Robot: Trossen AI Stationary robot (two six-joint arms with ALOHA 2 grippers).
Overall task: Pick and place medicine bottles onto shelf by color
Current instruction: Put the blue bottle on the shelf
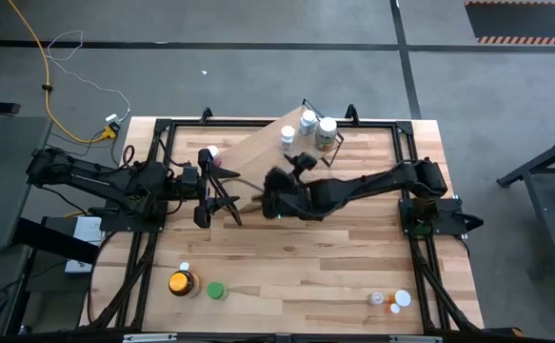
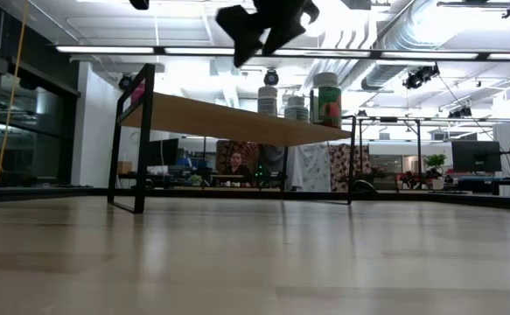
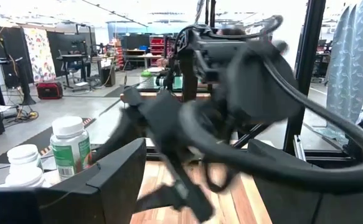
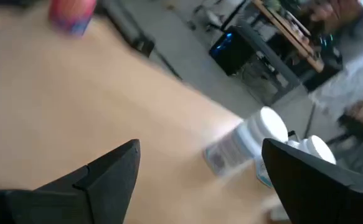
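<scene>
On the shelf (image 1: 267, 143) stand three white bottles (image 1: 307, 122) far right; right pincer (image 1: 279, 195) and left pincer (image 1: 222, 202) hover open, empty.

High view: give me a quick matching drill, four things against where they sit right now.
Things:
1. white-capped bottles
2. amber jar
3. green bottle
4. pink bottle

Places:
A. on the table, near-left corner, beside the green bottle
B. on the shelf, right end
C. on the table, just right of the amber jar
D. on the shelf, left end

Pairs: 1-B, 2-A, 3-C, 4-D
</scene>
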